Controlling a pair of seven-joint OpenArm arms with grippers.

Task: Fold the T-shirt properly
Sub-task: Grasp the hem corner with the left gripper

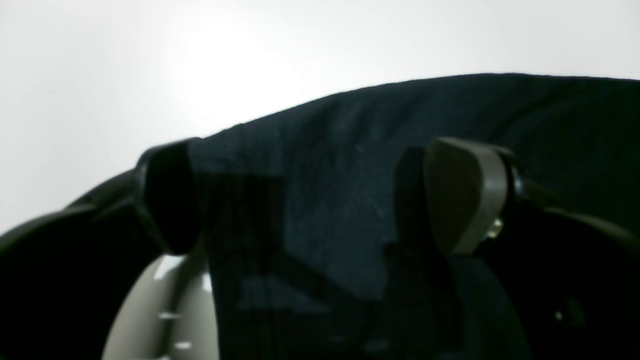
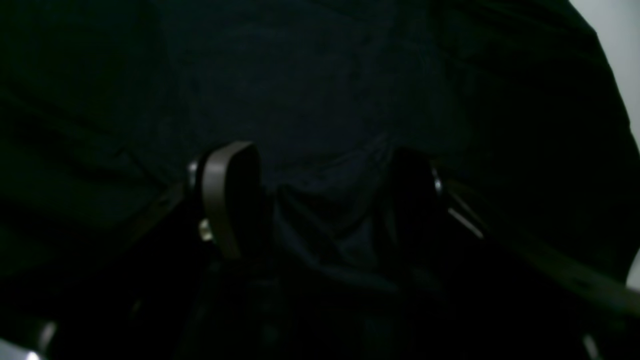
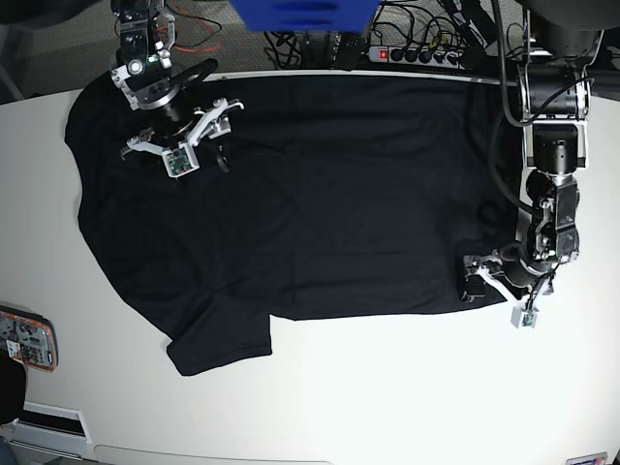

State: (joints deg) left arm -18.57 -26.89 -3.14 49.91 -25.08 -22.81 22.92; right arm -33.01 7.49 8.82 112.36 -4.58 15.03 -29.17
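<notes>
- Across the white table [image 3: 387, 387] the T-shirt [image 3: 320, 194] lies spread flat, one sleeve jutting toward the near edge; a single-layer pinch would likely drag the whole body askew.
- At the hem corner the left gripper [image 3: 481, 279] stands open, cloth between its jaws; closing shallow risks the edge slipping out.
- Over the far shoulder, the right gripper [image 3: 199, 145] also gapes, empty; it may bunch wrinkled fabric.
</notes>
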